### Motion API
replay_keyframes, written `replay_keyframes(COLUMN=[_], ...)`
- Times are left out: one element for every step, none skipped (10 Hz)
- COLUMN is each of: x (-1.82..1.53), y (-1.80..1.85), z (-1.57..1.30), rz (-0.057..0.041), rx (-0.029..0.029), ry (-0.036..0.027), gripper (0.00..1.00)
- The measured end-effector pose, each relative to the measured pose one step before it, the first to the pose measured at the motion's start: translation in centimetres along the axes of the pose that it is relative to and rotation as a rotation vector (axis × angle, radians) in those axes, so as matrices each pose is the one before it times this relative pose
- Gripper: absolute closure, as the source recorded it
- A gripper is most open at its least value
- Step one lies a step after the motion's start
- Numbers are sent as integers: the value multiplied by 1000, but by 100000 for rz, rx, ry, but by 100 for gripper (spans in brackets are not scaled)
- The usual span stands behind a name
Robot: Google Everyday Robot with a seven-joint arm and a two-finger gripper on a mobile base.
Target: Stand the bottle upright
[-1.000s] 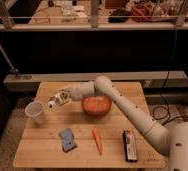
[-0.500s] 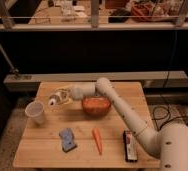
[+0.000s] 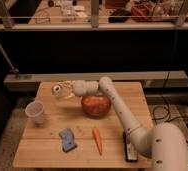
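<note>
My gripper [image 3: 60, 90] reaches over the back left part of the wooden table [image 3: 47, 152]. It is shut on the small whitish-cream bottle [image 3: 64, 93]. The bottle is tilted, close to lying sideways, and held well above the tabletop. Its round end points toward the camera at the left. The arm stretches from the lower right across the table to it. The translucent plastic cup [image 3: 35, 111] stands upright in front of and to the left of the gripper, apart from it.
An orange-red bowl-like thing [image 3: 96, 105] sits just right of the gripper under the arm. A carrot [image 3: 97, 140] and a blue sponge [image 3: 67, 139] lie near the front. A black bar [image 3: 130, 148] lies at the front right edge. A rail runs behind the table.
The gripper with the bottle has risen and shifted slightly right and toward the back of the table. The cup and other things have not moved.
</note>
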State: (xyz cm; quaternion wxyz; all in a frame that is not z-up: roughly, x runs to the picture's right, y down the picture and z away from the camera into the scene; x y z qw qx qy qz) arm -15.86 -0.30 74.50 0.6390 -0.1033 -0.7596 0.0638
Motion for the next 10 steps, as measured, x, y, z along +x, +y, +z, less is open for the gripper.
replay_keyframes(x=[-495,-236,-101,-28,-81,-20,81,155,342,261], y=[-93,565,196,661,1233,387,345,603,304,72], z=[-131,-33,-376,-275,186,188,261,405,252,69], rz=[2976,4295,4387,3842,5212,2066,1901,2228,1901,976], rx=[-1496,-1660,489,0,-1209,-864,-998,-1959,-841,48], ry=[-201,-1316,-1295,-2366,-3591,-881,152,854,2156,1280], gripper=[100,100,100,100,100,100,100,100,100,100])
